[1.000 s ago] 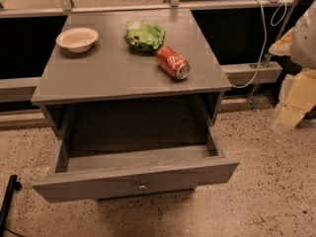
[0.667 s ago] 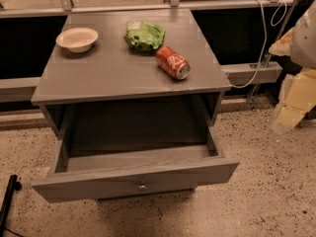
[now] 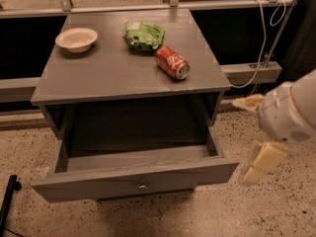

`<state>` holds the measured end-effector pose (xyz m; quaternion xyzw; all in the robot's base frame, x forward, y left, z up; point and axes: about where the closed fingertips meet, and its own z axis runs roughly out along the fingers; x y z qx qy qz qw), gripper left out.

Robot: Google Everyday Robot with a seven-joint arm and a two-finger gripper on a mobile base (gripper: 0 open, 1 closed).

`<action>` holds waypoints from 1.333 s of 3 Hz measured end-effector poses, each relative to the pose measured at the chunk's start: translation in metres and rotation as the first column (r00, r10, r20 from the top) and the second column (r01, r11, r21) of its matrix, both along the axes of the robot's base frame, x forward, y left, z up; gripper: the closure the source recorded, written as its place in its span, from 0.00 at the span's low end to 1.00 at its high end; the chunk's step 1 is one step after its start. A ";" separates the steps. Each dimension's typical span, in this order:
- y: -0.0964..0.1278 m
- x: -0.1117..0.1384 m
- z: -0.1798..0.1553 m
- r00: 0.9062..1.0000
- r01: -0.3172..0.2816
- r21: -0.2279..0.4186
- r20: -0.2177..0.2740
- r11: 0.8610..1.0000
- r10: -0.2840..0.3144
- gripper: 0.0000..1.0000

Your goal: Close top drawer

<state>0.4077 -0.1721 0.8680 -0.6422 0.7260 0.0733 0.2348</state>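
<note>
The top drawer [image 3: 98, 187] of the grey wood-grain cabinet stands pulled far out toward me, and its deep box shows nothing inside. Its long front panel has one small brass knob [image 3: 142, 186] at the centre. My gripper [image 3: 254, 133] hangs at the right of the view, just beyond the drawer's right front corner and apart from it. Its two cream fingers [image 3: 260, 163] are spread and hold nothing. The lower drawers are hidden under the open one.
On the cabinet top [image 3: 98, 78] lie a beige bowl [image 3: 76, 38], a green snack bag [image 3: 143, 35] and a red soda can [image 3: 173, 62] on its side. A white cable [image 3: 258, 53] hangs at the back right. A black bar [image 3: 7, 204] stands on the speckled floor at the lower left.
My gripper has moved down and to the left, from beside the cabinet top to beside the drawer's right front corner. The drawer has not moved.
</note>
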 end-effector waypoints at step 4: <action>0.033 -0.026 -0.112 0.980 -0.198 0.181 0.014 0.963 0.199 0.42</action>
